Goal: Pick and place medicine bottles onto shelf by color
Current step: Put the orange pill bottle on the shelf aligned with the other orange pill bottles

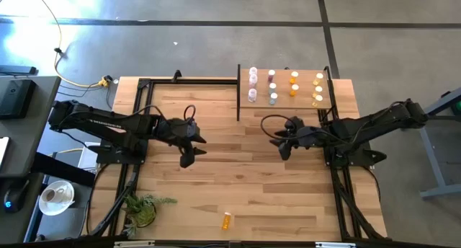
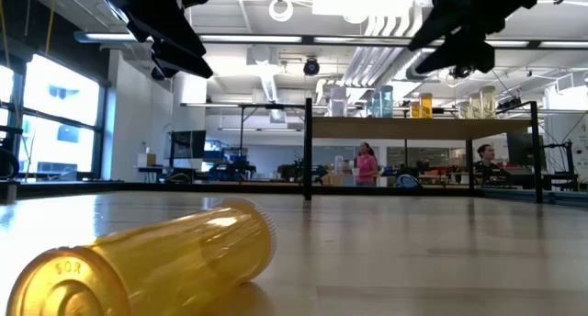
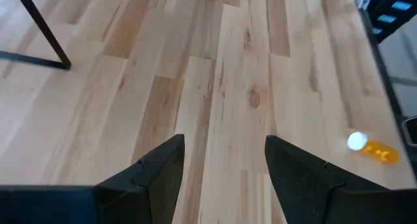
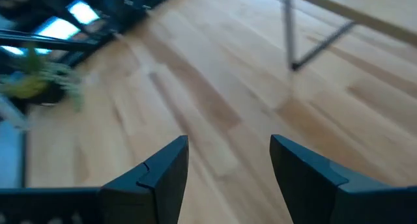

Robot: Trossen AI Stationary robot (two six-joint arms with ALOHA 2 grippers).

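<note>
One orange bottle (image 1: 227, 220) with a white cap lies on its side on the tabletop near the near edge; it also shows in the low view (image 2: 147, 261) and in the left wrist view (image 3: 373, 148). Several bottles (image 1: 274, 88) stand upright on the light-wood shelf (image 1: 328, 107) at the far right, grouped by colour. My left gripper (image 1: 189, 156) is open and empty above the table's left middle. My right gripper (image 1: 284, 147) is open and empty above the table, just near of the shelf.
A green leafy plant (image 1: 142, 207) stands at the near left corner. The shelf's black posts (image 1: 238, 93) rise at its edges. Bare tabletop (image 1: 238, 169) lies between the two grippers and the lying bottle. People show in the room beyond, in the low view (image 2: 367, 163).
</note>
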